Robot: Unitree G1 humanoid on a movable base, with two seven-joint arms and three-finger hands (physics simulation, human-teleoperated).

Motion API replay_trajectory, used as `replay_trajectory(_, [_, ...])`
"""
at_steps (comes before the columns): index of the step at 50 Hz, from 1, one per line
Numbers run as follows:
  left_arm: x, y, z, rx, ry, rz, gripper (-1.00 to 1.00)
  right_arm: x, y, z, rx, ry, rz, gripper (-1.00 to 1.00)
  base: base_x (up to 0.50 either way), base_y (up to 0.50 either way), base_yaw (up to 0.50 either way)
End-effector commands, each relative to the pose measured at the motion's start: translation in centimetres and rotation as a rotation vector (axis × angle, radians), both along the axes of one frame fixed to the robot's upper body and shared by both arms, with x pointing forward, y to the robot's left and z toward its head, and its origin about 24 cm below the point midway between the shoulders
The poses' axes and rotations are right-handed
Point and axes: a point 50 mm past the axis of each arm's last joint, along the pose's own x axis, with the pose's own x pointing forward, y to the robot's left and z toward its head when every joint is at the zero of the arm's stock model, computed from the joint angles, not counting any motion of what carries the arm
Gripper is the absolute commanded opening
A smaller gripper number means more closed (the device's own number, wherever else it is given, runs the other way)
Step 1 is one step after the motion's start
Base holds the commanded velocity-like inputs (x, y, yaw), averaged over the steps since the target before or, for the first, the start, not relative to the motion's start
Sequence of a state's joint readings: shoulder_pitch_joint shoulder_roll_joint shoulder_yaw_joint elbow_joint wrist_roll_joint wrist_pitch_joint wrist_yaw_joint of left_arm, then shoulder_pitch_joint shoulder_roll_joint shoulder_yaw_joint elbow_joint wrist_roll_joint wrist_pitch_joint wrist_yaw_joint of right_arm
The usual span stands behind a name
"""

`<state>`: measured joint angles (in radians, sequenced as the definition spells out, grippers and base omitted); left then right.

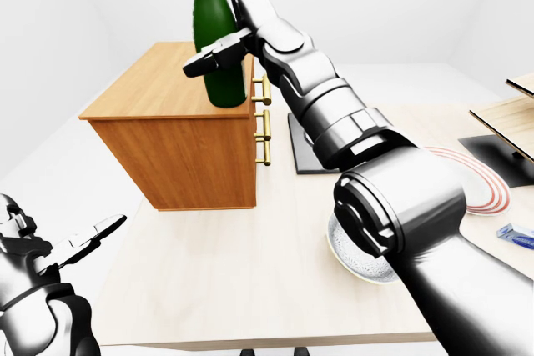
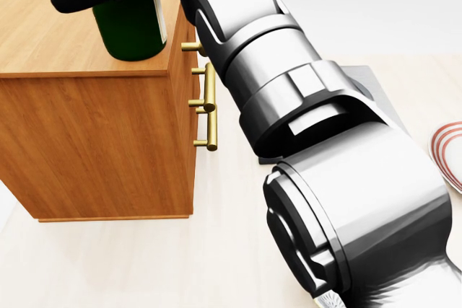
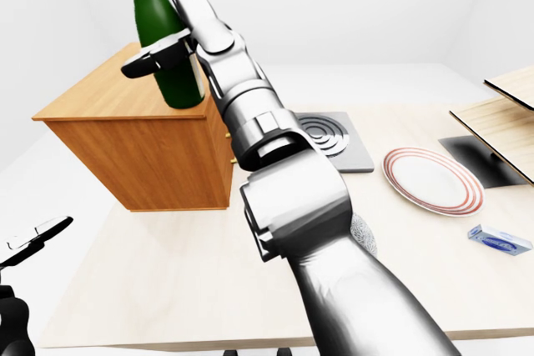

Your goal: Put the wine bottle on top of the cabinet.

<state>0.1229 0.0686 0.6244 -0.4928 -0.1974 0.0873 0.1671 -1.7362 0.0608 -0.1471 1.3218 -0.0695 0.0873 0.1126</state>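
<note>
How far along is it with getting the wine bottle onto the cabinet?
Nearly done. The wine bottle stands upright on the top of the cabinet, near its right edge in the left-eye view. The right hand is at the bottle with one finger spread, so a grip cannot be confirmed. Left to do: pull that hand clear. The left hand hangs idle, low at left.
</note>
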Motion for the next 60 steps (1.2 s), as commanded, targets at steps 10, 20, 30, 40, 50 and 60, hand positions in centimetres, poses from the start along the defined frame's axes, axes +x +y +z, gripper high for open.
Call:
replay_trajectory(10, [0.1,-0.1,0.0,-0.001,0.001,-0.004,1.00,0.0,-0.2,0.5,0.013,-0.012,-0.010,1.00,0.00,0.00,0.00])
replay_trajectory(20, [0.2,-0.2,-0.1,-0.001,0.002,-0.007,1.00,-0.1,-0.4,1.0,0.024,-0.022,-0.015,1.00,0.00,0.00,0.00])
replay_trajectory(30, [0.3,-0.4,-0.1,-0.001,0.004,-0.013,1.00,-0.2,-0.9,2.5,0.038,-0.055,-0.018,1.00,0.00,0.00,0.00])
replay_trajectory(40, [0.3,-0.5,0.1,0.004,-0.006,-0.017,1.00,-0.5,-1.7,4.5,0.065,-0.098,-0.032,1.00,0.00,0.00,0.00])
replay_trajectory(50, [0.3,-0.5,0.3,0.006,-0.011,-0.017,1.00,-1.3,-2.5,7.4,0.125,-0.151,-0.021,1.00,0.00,0.00,0.00])
replay_trajectory(60, [0.3,-0.4,0.1,0.002,-0.006,-0.015,1.00,-2.4,-3.9,10.7,0.196,-0.219,-0.023,1.00,0.00,0.00,0.00])
